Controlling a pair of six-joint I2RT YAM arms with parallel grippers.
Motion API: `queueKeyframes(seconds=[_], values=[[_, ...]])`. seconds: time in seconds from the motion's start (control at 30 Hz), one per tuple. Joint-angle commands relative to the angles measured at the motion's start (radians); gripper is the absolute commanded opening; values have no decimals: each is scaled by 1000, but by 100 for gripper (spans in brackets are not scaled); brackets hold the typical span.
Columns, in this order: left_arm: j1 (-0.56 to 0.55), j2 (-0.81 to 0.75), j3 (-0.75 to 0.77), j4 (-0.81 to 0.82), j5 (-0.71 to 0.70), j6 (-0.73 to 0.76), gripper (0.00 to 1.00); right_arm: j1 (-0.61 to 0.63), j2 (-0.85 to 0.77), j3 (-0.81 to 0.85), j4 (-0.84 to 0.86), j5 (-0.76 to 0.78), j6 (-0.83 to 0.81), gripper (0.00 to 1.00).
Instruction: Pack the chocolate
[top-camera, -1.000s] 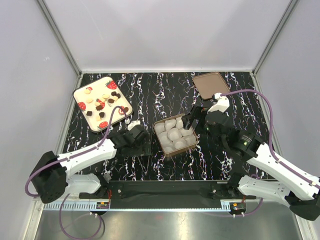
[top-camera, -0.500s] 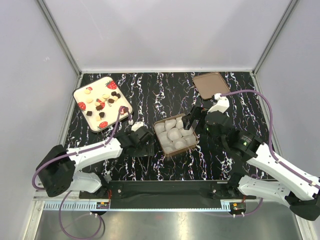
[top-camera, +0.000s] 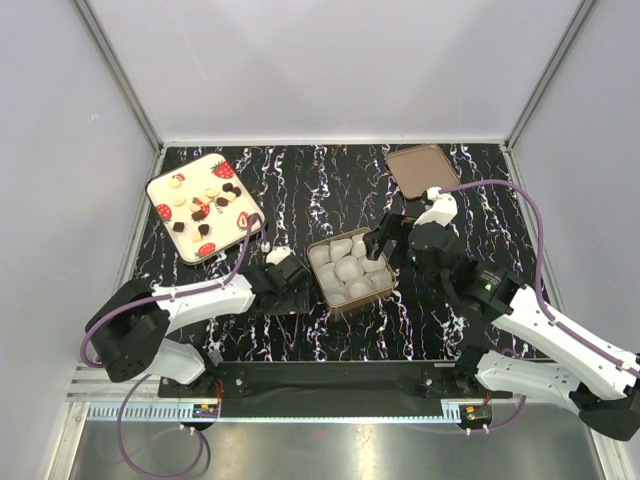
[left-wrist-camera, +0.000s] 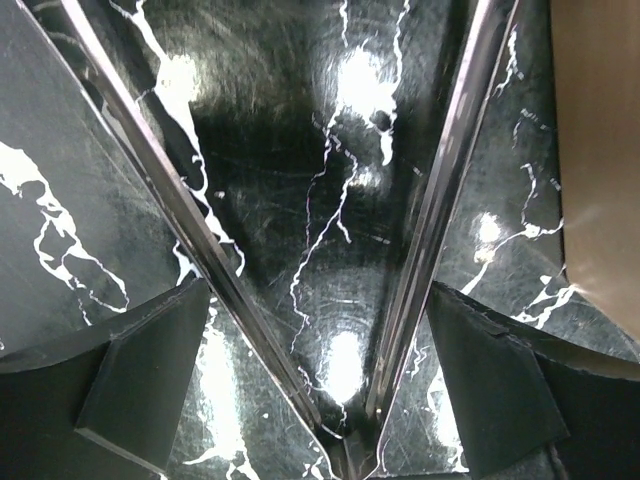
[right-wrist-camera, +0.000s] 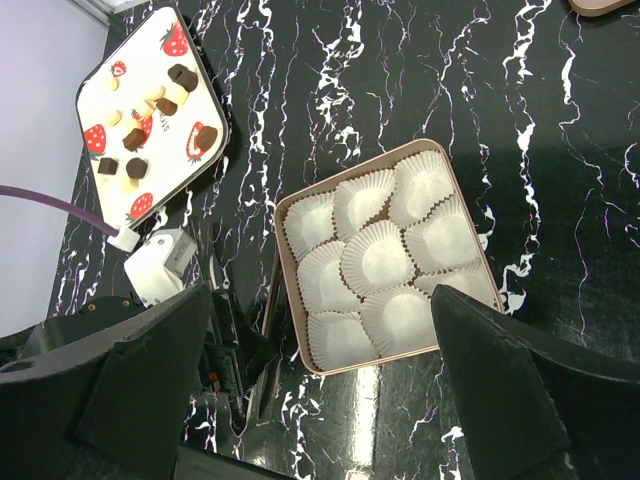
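Several chocolates (right-wrist-camera: 183, 76), dark and cream, lay loose on the strawberry tray (top-camera: 192, 168) at far left. They looked small, light and probably slippery, so best pinched across the sides. The left hand (top-camera: 292, 288), spread open and empty, sat beside the box (right-wrist-camera: 277, 262) of paper cups (right-wrist-camera: 380, 255). The right hand (top-camera: 383, 240) hovered beyond it, wide open and empty; its camera showed the unfilled cups more plainly than the overhead view.

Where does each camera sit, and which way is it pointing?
Top external: above and behind, looking down on the black marbled table; left arm, right arm show.
Left wrist: low, close to tabletop beside the square gold tin; open jaws, metal tongs show.
Right wrist: higher, looking down on tin and cream strawberry-print tray; open jaws show.
Shared: top and right wrist see tin, tray.
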Motion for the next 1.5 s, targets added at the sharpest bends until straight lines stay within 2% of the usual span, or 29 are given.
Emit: queueKeyframes(seconds=[0.0, 0.7, 0.97, 1.27, 1.47], values=[[-5, 28, -9, 64, -41, -19, 95, -2, -8, -6, 33, 20, -6, 100], [4, 105, 14, 44, -64, -56, 90, -1, -10, -19, 32, 27, -16, 100], [4, 74, 13, 20, -61, -39, 73, -2, -14, -17, 29, 27, -10, 100], [4, -56, 146, -211, -140, 75, 69, -2, -17, -17, 32, 27, -3, 100], [7, -115, 264, -339, -174, 151, 63, -2, 19, 0, 42, 20, -6, 100]])
